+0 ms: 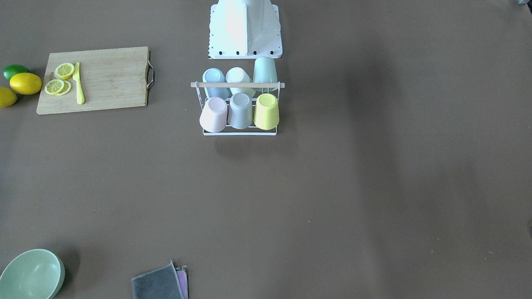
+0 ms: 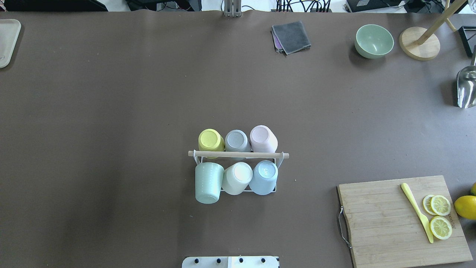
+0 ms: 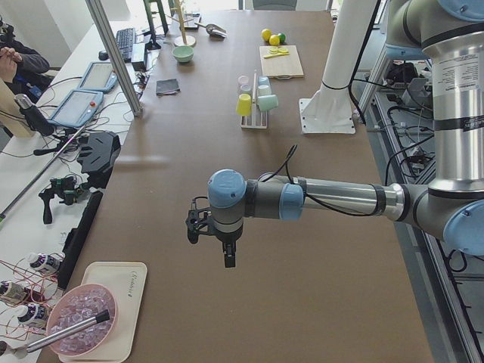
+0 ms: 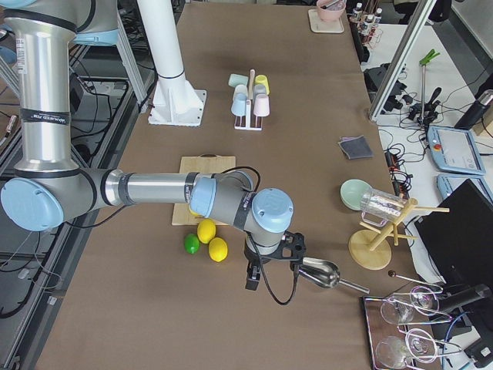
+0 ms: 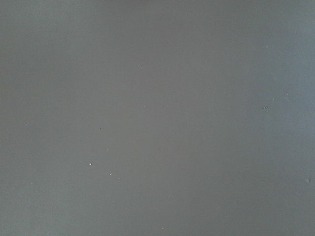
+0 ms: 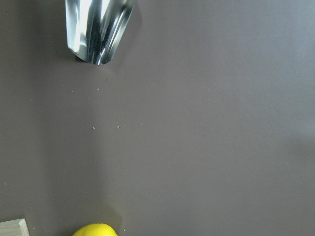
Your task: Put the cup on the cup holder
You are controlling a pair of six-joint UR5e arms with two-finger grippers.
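Note:
The cup holder [image 2: 238, 154], a white wire rack with a wooden rod across its top, stands mid-table in front of the robot base. It holds several upturned cups: yellow [image 2: 210, 140], grey [image 2: 237, 140] and pink [image 2: 263, 138] on the far side, and mint green [image 2: 208, 182], white [image 2: 238, 177] and blue [image 2: 264, 176] on the near side. The mint cup leans outward. My left gripper [image 3: 228, 255] hangs far out over the table's left end. My right gripper [image 4: 251, 276] hangs over the right end near the lemons. I cannot tell whether either is open or shut.
A wooden cutting board [image 2: 403, 219] with lemon slices and a yellow knife [image 2: 416, 212] lies at the near right, with lemons [image 4: 212, 240] beside it. A green bowl [image 2: 373, 41], grey cloth [image 2: 292, 36], metal scoop [image 2: 466, 87] and wooden stand [image 2: 419, 47] sit at the far right.

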